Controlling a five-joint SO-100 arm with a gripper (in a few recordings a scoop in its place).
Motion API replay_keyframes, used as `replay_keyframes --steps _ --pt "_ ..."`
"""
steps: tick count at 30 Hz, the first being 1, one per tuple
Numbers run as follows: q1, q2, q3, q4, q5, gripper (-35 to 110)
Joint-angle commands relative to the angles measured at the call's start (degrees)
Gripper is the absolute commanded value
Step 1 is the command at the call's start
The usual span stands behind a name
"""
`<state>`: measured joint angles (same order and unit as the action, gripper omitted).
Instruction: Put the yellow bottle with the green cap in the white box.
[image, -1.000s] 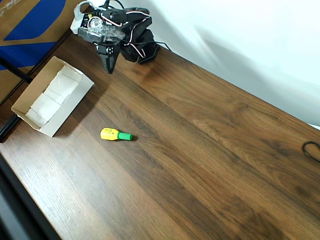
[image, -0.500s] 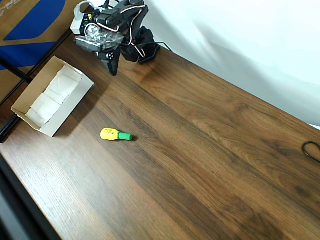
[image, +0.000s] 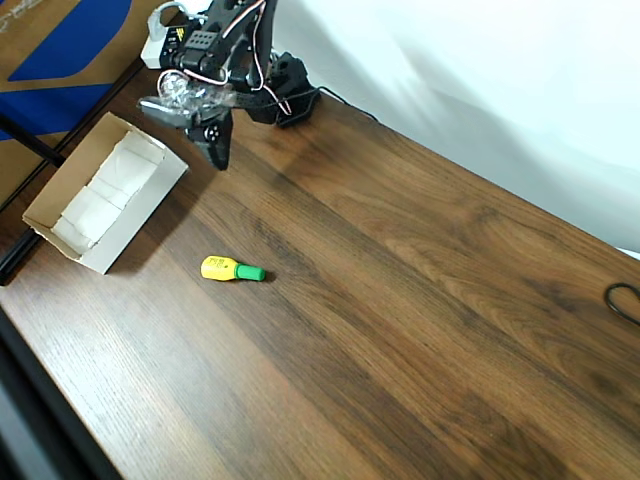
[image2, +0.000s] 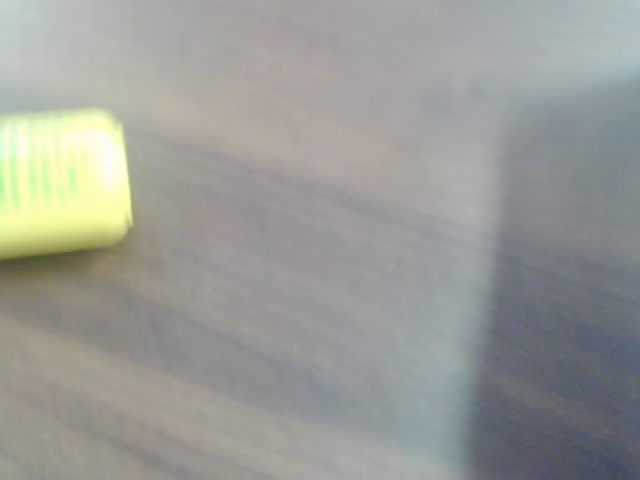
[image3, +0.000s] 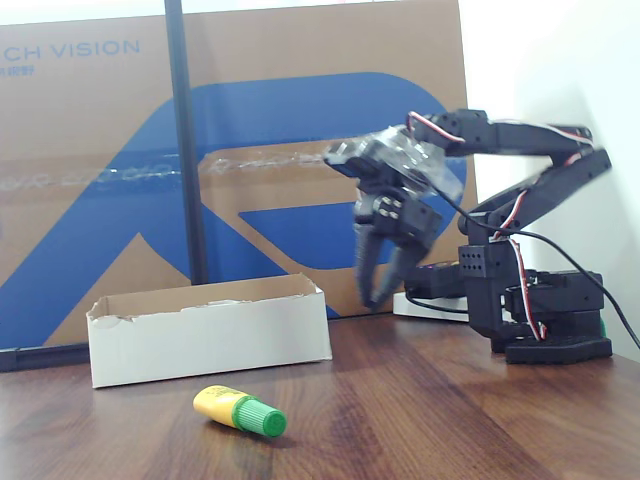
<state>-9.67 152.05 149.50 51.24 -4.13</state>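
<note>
Yellow bottle with the green cap (image: 231, 269), white box (image: 104, 193), dark wood-grain table (image: 400, 300), seemingly black fingers (image3: 372, 270).

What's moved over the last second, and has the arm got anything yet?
The arm has unfolded from its tucked pose, carrying the gripper out over the table, down and slightly left in the overhead view. Its jaws stand slightly apart and hold nothing. The yellow bottle with the green cap and the white box lie where they were.
</note>
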Motion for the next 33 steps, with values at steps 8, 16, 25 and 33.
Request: replay_keyframes --steps 8,16,25,33 --pt "-0.7 -17.0 -18.8 -3.4 -2.7 4" --pt "-6.2 -30.0 -32.7 -1.6 -1.4 8" --pt "-12.5 -49.5 -43.4 -9.9 -1.0 18" --pt "-18.5 -58.7 -45.5 -13.5 -3.4 20"
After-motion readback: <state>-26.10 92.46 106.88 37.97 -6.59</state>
